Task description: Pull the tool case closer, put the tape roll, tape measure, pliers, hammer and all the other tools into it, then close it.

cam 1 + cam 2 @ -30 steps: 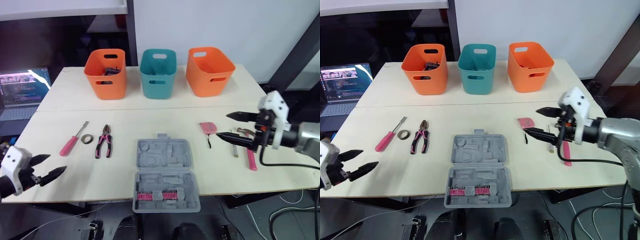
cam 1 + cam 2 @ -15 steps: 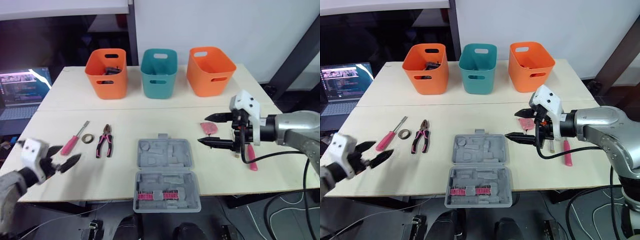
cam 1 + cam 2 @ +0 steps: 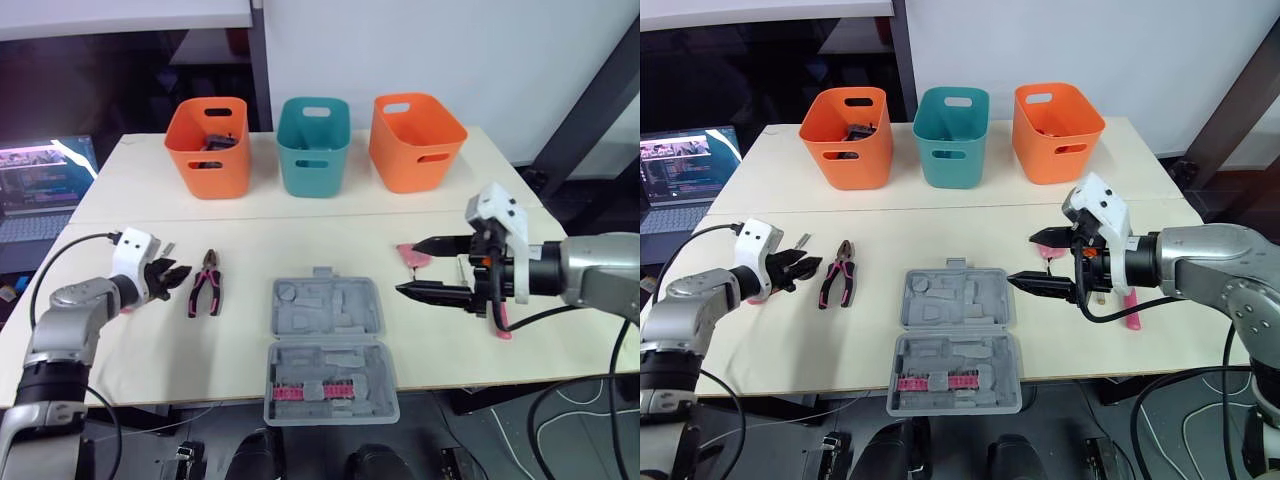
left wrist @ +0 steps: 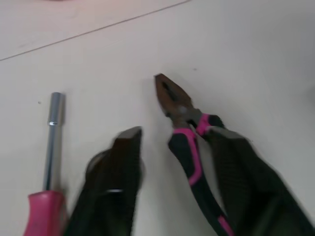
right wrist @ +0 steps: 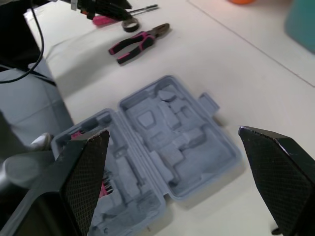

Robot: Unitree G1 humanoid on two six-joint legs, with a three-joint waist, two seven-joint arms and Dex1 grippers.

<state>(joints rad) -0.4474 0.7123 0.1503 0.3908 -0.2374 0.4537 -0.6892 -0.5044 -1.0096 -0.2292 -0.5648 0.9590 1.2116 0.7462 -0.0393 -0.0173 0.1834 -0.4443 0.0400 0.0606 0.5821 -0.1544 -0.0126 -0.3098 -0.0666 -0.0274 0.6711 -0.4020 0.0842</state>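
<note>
The grey tool case (image 3: 330,345) lies open at the table's front edge, its lid (image 5: 177,128) towards the baskets. Pink-handled pliers (image 3: 207,283) lie to its left. My left gripper (image 3: 176,274) hovers low beside them, fingers (image 4: 120,187) apart. The pink screwdriver (image 4: 49,162) and the tape roll (image 5: 130,24) sit just beyond that gripper. My right gripper (image 3: 407,266) hovers wide open over the case's right edge, next to the pink tape measure (image 3: 411,256). The pink-handled hammer (image 3: 498,318) lies further right.
Two orange baskets (image 3: 208,145) (image 3: 416,140) and a teal one (image 3: 313,145) stand in a row at the back of the table. A laptop (image 3: 40,190) sits off the table's left side. Bare tabletop lies between the baskets and the tools.
My left arm has swung in from the front left edge to the pliers and its fingers have narrowed. The right gripper has moved left to the case's edge, still open.
</note>
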